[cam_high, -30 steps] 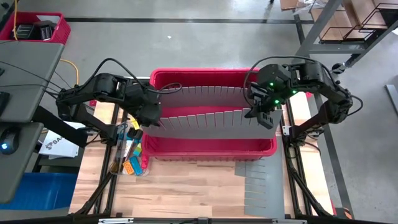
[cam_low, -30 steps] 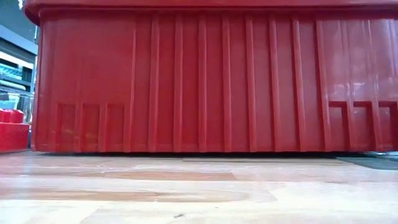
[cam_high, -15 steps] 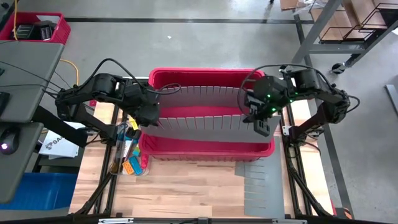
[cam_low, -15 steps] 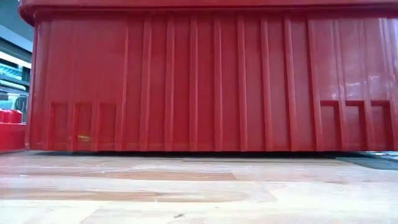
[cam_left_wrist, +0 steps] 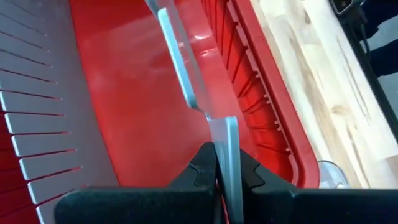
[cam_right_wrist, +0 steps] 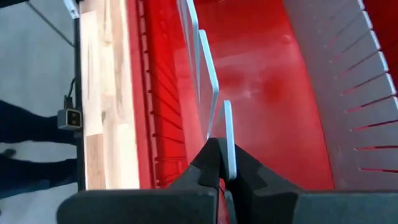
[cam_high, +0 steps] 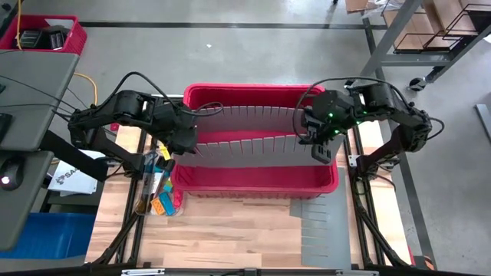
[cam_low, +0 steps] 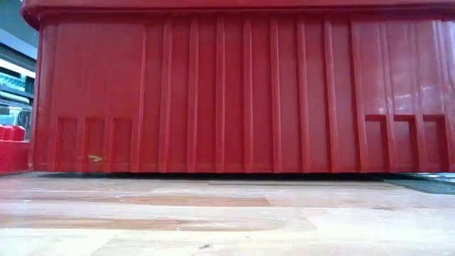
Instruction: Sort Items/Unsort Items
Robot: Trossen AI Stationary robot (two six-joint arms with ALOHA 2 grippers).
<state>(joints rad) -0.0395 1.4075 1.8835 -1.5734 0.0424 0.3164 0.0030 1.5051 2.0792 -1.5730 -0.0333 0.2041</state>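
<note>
A large red bin [cam_high: 253,182] stands mid-table; the low view shows only its wall [cam_low: 242,92]. A long grey slotted divider [cam_high: 253,149] spans the bin's near half, with my left gripper [cam_high: 184,144] shut on its left end and my right gripper [cam_high: 321,146] shut on its right end. A second grey divider [cam_high: 245,119] sits in the bin's far half. The items [cam_high: 161,201], orange, blue and yellow pieces, lie on the table left of the bin, touched by neither gripper. My left gripper [cam_left_wrist: 225,171] pinches the divider's left end edge [cam_left_wrist: 227,140] between its two fingers, coming slanting down from the table's left. The panel runs edge-on away from the fingers over the bin's floor. Its lower edge is hidden. My right gripper [cam_right_wrist: 225,165] pinches the divider's right end edge [cam_right_wrist: 227,127] between its two fingers, slanting down from the table's right. The panel stands edge-on inside the bin. Whether it rests on the bin's floor I cannot tell.
Another grey slotted panel [cam_high: 314,226] lies flat on the wooden table near the bin's front right corner. A grey desk with a mouse [cam_high: 23,138] and a blue box [cam_high: 54,234] are off the table's left side. Bare wood lies along the near edge.
My right gripper has shifted a little toward the table's left and turned, carrying its end of the divider along. The red bin has slid slightly toward the table's left. My left gripper has kept its hold in place.
</note>
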